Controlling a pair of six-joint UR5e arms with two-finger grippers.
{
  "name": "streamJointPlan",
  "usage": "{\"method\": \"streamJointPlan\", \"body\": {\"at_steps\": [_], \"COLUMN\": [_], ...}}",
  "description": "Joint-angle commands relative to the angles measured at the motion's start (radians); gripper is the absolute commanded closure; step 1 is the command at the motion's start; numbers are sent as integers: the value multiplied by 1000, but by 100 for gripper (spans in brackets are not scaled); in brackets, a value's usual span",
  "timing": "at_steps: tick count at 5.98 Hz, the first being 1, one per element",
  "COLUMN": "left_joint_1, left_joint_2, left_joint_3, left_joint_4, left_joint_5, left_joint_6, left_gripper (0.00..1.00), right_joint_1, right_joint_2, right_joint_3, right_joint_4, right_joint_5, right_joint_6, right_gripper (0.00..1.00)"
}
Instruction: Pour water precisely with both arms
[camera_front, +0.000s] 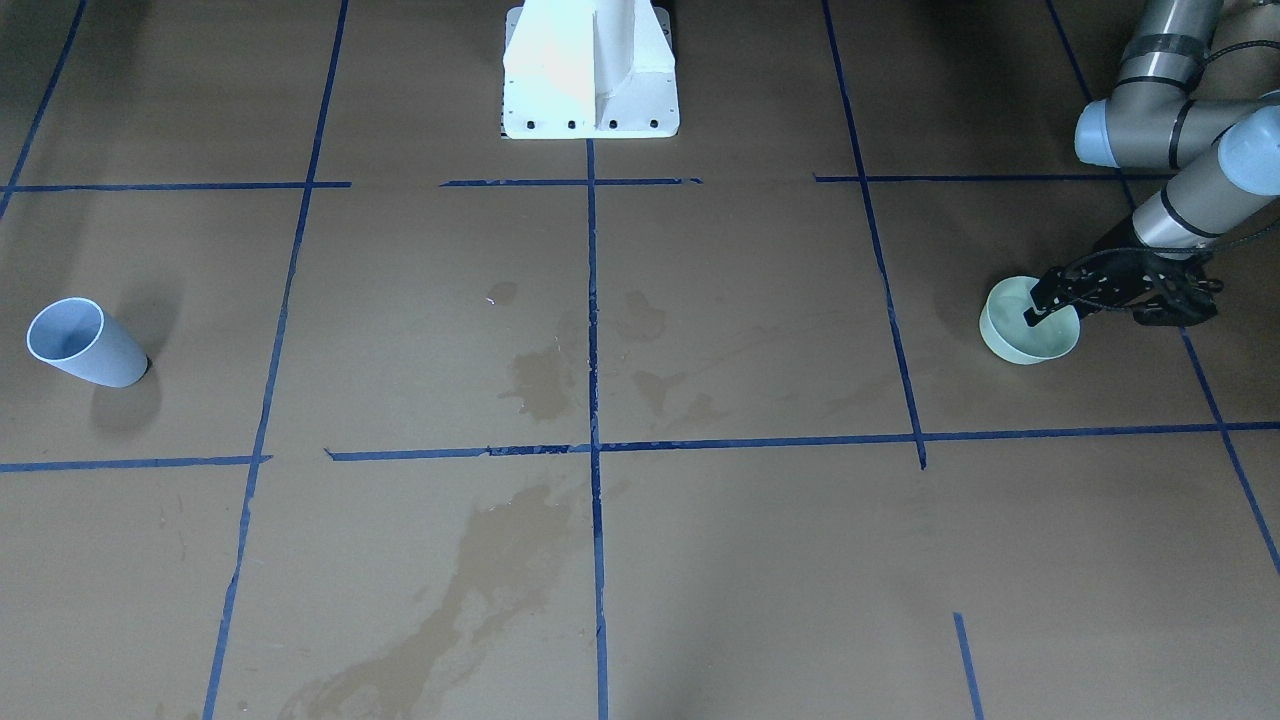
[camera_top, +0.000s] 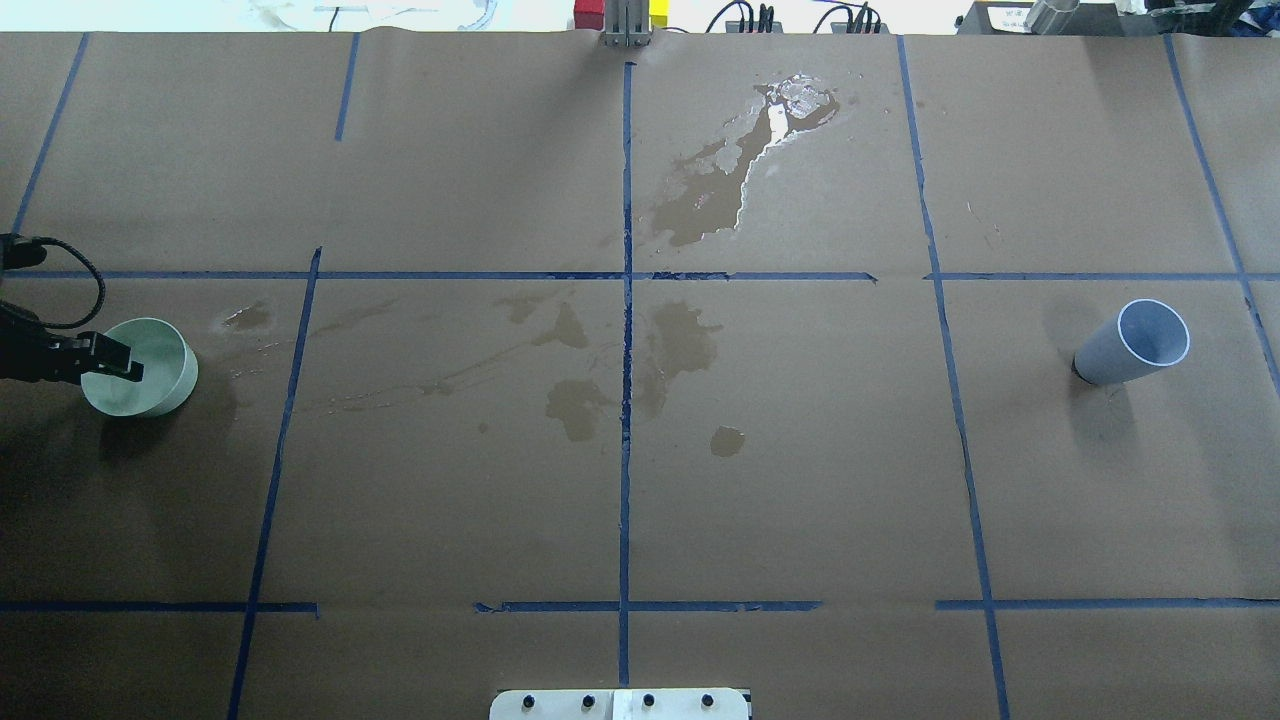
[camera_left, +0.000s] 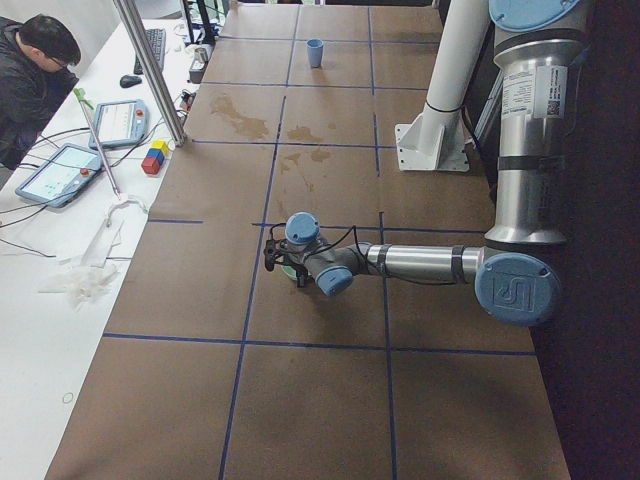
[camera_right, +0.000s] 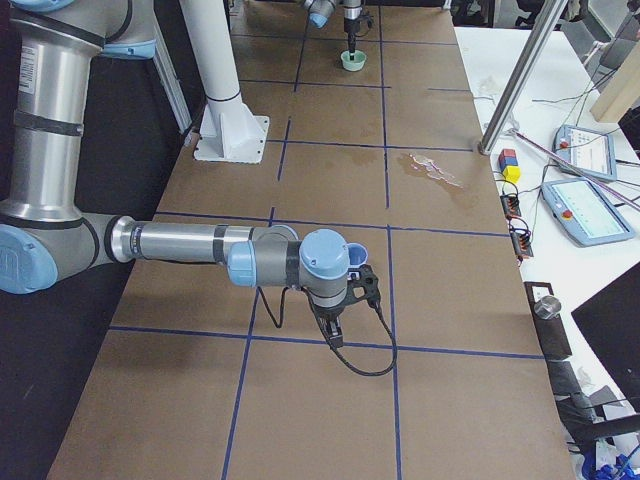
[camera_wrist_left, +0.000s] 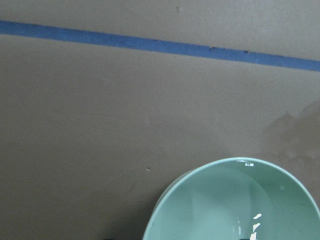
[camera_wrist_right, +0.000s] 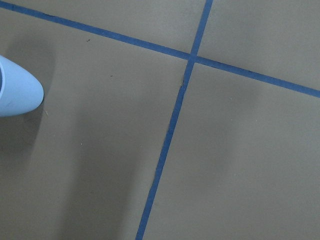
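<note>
- A small amount of clear water (camera_wrist_left: 235, 222) lies in the bottom of a mint-green round bowl (camera_front: 1018, 350). It reads pale green against the inside, with a few bright glints on its surface.
- The bowl stands upright on the brown paper-covered tabletop (camera_front: 750, 560), at the end on the robot's left, inside one square of the blue tape grid.
- The black left claw (camera_front: 1034, 316) reaches across the bowl's rim, with one finger tip down inside the bowl. The wrist view shows no fingers, but the claw is still partly open, straddling the wall and not yet clamped on it.
- The grey tubular left arm (camera_front: 1170, 130), with pale blue joint caps, comes in low from the tabletop's edge.
- Darker wet patches (camera_front: 540, 380) mark the paper around the central tape line, well apart from the bowl. A shinier puddle (camera_top: 740, 180) lies toward the far edge.
- A pale blue plastic cup (camera_front: 85, 343) stands at the opposite end of the tabletop, far from the bowl.
- The black right claw (camera_right: 333, 325) hangs just beside that cup, pointing down. It appears only in the side view, and it is fully open. The right arm (camera_right: 180, 242) stretches out low behind it.
- A white flanged pedestal (camera_front: 590, 70) stands between the two arms.
- A person (camera_left: 35, 80) sits at a side desk.
</note>
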Motion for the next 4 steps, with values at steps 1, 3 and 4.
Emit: {"method": "streamJointPlan", "body": {"at_steps": [1, 3, 4], "left_joint_1": [2, -10, -10], "left_joint_2": [8, -5, -23], "left_joint_3": [0, -35, -92], "left_joint_4": [0, 3, 66], "left_joint_5": [-2, -11, -11], "left_joint_6": [5, 2, -6], "left_gripper": [100, 100, 100], "right_joint_1": [0, -2, 0], "right_joint_2": [-9, -10, -15], "right_joint_3": [5, 6, 6], "right_joint_4": [0, 0, 0], "right_joint_5": [1, 1, 1], "right_joint_6": [-1, -1, -1], "right_gripper": [0, 0, 0]}}
